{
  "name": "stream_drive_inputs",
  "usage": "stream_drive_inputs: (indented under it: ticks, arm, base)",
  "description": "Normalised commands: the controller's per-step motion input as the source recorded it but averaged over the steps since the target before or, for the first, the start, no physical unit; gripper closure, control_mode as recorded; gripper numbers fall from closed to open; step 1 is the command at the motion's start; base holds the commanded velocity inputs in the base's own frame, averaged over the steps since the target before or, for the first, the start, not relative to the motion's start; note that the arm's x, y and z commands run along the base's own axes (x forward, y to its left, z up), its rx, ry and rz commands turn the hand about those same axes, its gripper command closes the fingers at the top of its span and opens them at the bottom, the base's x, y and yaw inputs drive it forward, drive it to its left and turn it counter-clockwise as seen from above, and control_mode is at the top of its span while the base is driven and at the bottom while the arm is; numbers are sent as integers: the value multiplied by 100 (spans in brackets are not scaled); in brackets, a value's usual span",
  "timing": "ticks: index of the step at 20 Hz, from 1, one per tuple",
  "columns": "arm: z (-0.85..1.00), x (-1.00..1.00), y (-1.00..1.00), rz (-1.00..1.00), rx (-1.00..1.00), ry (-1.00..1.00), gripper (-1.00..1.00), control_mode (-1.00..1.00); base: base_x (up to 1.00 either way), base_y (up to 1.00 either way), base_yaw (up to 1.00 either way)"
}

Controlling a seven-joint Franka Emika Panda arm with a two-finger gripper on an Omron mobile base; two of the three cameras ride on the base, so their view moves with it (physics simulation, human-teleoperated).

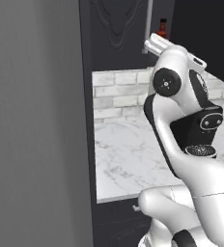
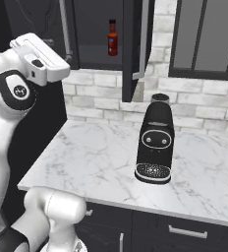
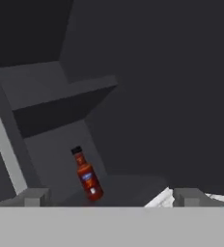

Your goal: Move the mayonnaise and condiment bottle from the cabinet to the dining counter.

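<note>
condiment bottle [image 2: 113,37]: small, red, dark cap, standing upright on the cabinet shelf
cabinet [image 2: 94,29]: tall, black, door open, dark inside, slim metal bar handle

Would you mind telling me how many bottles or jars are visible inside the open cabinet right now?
1: the red condiment bottle stands upright on the cabinet shelf, above the marble worktop. Others may be hidden behind the cabinet doors.

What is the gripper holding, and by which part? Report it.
Nothing is held. The gripper is open, its fingers spread wide with nothing between them. The condiment bottle stands untouched on a shelf in the cabinet, ahead of the gripper.
</note>
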Motion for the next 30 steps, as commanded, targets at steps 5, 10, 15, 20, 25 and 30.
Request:
stream_drive_inputs:
  ticks: [5,10,15,20,25,30]
  arm:
    - [2,54,33,0,-25,-1,-100,-100]
    - [4,37,12,0,-21,0,-100,-100]
    - [0,27,0,9,-4,-5,-100,-100]
    - [0,30,0,19,0,-3,-100,-100]
    - [0,36,0,15,0,-2,-100,-100]
    - [5,40,7,5,0,0,-100,-100]
  base:
    - [0,0,0]
    - [0,0,0]
    - [0,0,0]
    - [0,0,0]
    - [0,0,0]
    - [0,0,0]
